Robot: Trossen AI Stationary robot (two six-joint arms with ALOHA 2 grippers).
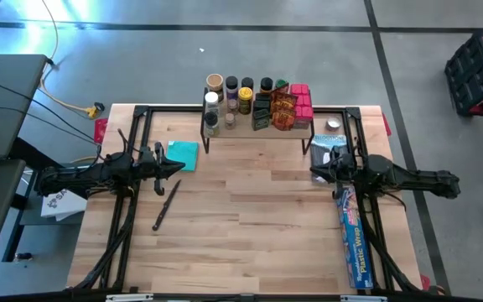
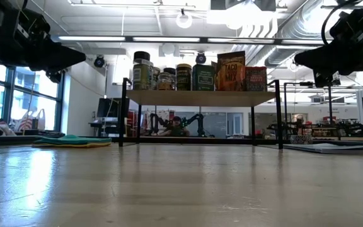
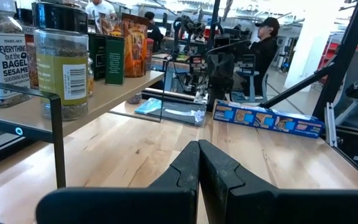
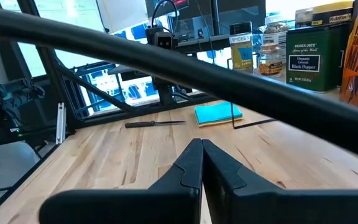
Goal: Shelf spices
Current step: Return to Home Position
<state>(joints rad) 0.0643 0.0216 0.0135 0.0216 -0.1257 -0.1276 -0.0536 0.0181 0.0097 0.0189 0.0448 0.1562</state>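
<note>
The spices (image 1: pixel 258 102) stand crowded on the wooden top of the shelf (image 1: pixel 225 132) at the table's far edge: jars on the left, dark tins and orange packets in the middle, red boxes on the right. In the low view the spices (image 2: pixel 194 75) line the shelf (image 2: pixel 200 98) above its black legs. One white-lidded jar (image 1: pixel 333 126) stands on the table right of the shelf. My left gripper (image 1: pixel 173 167) (image 3: pixel 199 163) hovers shut and level at the table's left, holding nothing. My right gripper (image 1: pixel 315 170) (image 4: pixel 202 160) hovers shut and level at the table's right, also holding nothing.
A teal cloth (image 1: pixel 183 155) lies beside my left gripper, and a thin black tool (image 1: pixel 166 205) nearer the front. A long blue plastic-wrap box (image 1: pixel 355 239) lies under my right arm. Bare wood spreads across the table's middle. A person (image 3: pixel 263 43) sits in the room beyond.
</note>
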